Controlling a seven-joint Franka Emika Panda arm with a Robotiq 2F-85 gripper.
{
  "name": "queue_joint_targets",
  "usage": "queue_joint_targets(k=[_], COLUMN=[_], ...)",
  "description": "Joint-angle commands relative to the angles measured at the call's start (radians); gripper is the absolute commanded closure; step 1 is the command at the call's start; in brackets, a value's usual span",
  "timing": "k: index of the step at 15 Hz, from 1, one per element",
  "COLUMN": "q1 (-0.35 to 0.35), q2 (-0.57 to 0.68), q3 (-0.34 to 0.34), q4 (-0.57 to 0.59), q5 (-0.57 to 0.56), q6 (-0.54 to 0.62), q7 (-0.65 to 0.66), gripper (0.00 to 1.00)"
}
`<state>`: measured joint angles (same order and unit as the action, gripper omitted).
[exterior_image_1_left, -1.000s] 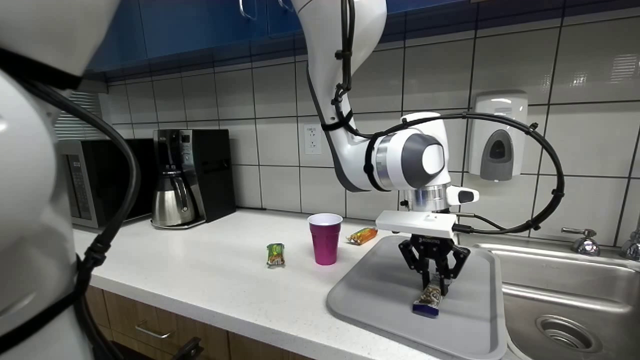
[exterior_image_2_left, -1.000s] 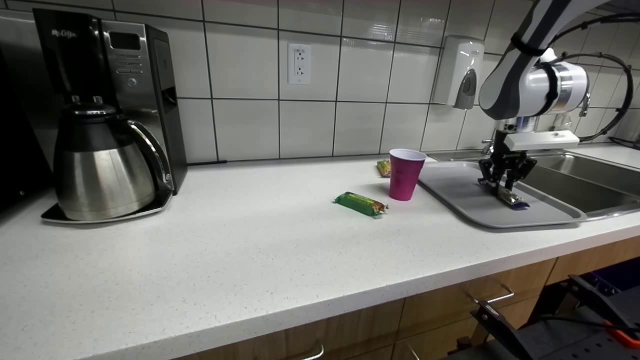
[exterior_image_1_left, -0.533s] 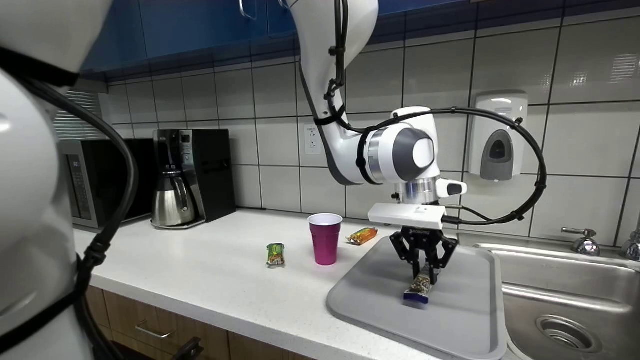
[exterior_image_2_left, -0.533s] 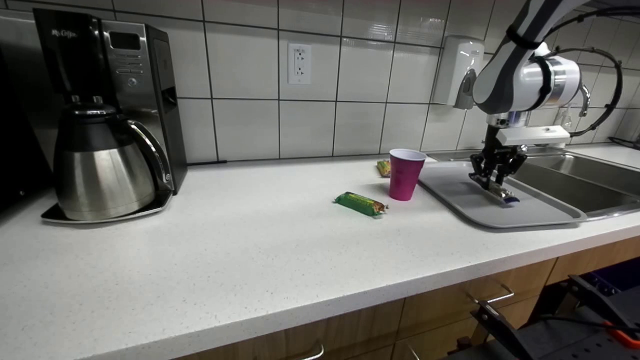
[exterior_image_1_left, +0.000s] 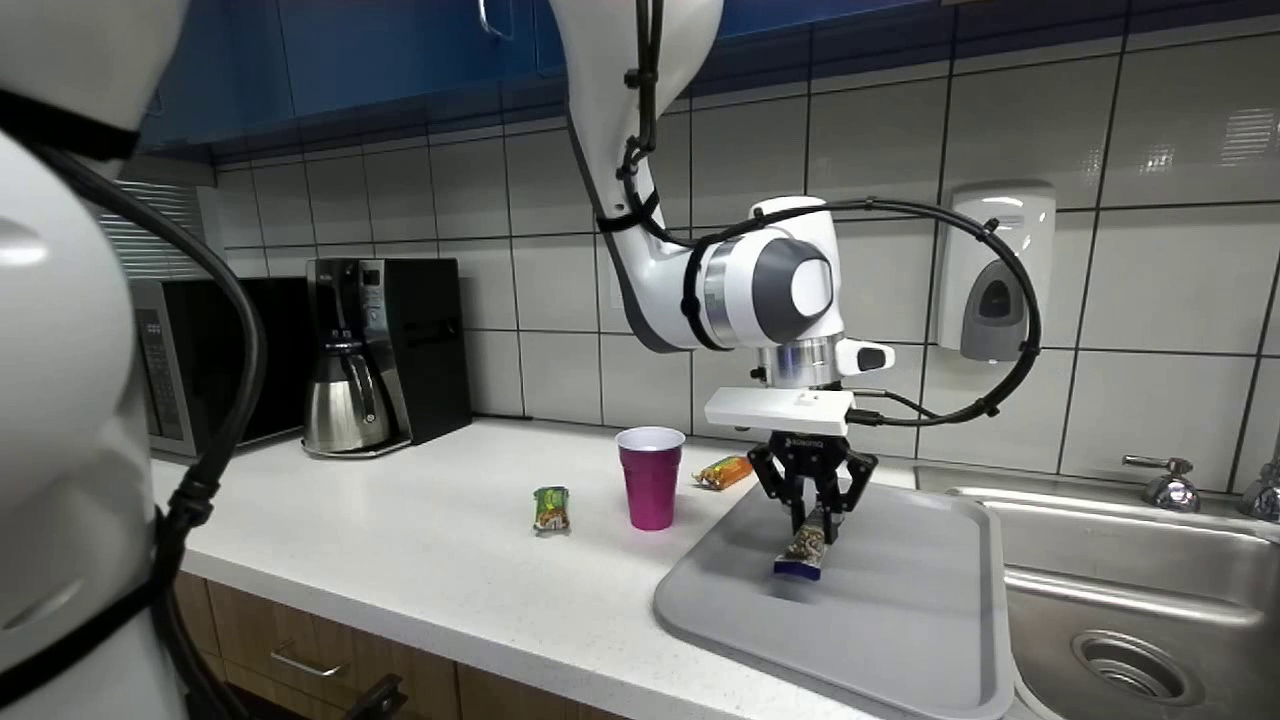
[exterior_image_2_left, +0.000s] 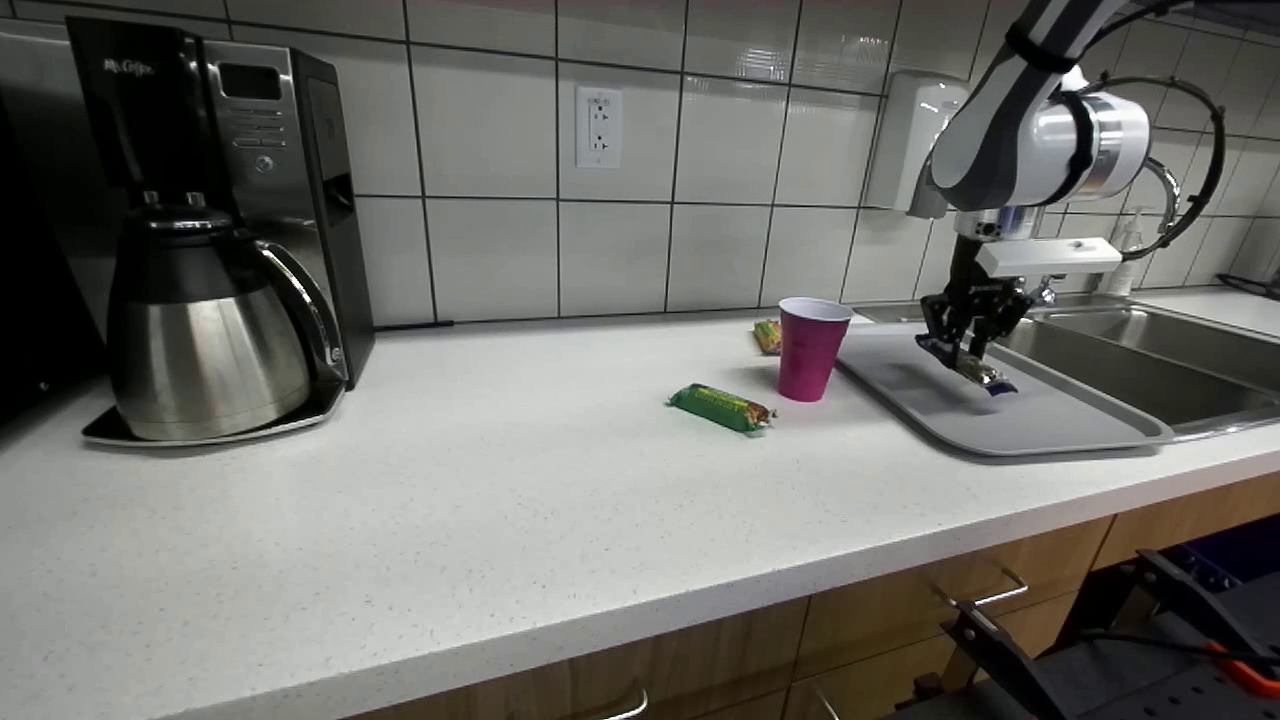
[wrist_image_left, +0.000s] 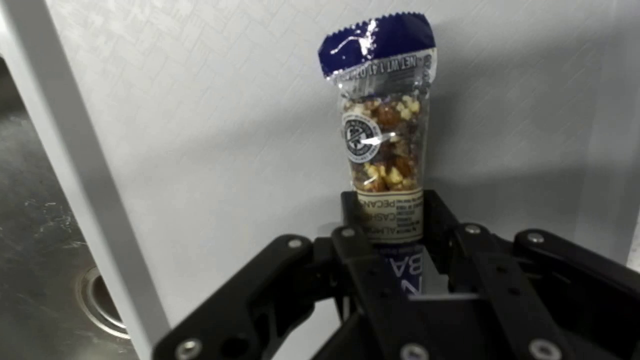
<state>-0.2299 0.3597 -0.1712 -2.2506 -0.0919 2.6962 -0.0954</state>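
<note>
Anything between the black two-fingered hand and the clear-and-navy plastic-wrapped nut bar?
Nothing visible. The hand is shut directly on the nut bar, clamping it from both long sides in the wrist view. The flat grey rectangular tray lies beneath the nut bar, apparently not touching it.

At right, the gripper (exterior_image_2_left: 962, 357) pinches a wrapped bar (exterior_image_2_left: 984, 374) over a gray tray (exterior_image_2_left: 1070, 422) beside the sink (exterior_image_2_left: 1185, 372). Just left of the tray stands a magenta cup (exterior_image_2_left: 808, 360); a green packet (exterior_image_2_left: 720, 408) lies to its near left, another packet (exterior_image_2_left: 767, 337), partly hidden, on its far side. A coffee maker (exterior_image_2_left: 270, 190) and carafe (exterior_image_2_left: 205, 365) stand at left.
</note>
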Motion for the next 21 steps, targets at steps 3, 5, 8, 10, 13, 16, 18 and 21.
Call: queue_joint_targets(k=[3,5,8,10,13,16,18,21], q1=[0.042,0.058,0.08,0.097,0.123,0.145,0.158,0.178], q2=[-0.086,-0.104,-0.132,-0.15,-0.177,-0.202,-0.217,-0.236], q3=[0.02,0.026,0.038,0.042,0.046,0.05,0.054,0.061], q4=[-0.075,-0.094,-0.123,-0.14,-0.168,-0.191,-0.204,-0.219], q5=[0.012,0.013,0.018,0.015,0.014,0.014,0.014,0.009], q6=[-0.024,-0.026,-0.029,-0.036,-0.04,-0.05,-0.06,-0.081], q7=[-0.002,0.001,0.009,0.028,0.058,0.093,0.121,0.16], gripper=[0.92,0.92,0.92,0.92,0.92,0.92,0.92,0.92])
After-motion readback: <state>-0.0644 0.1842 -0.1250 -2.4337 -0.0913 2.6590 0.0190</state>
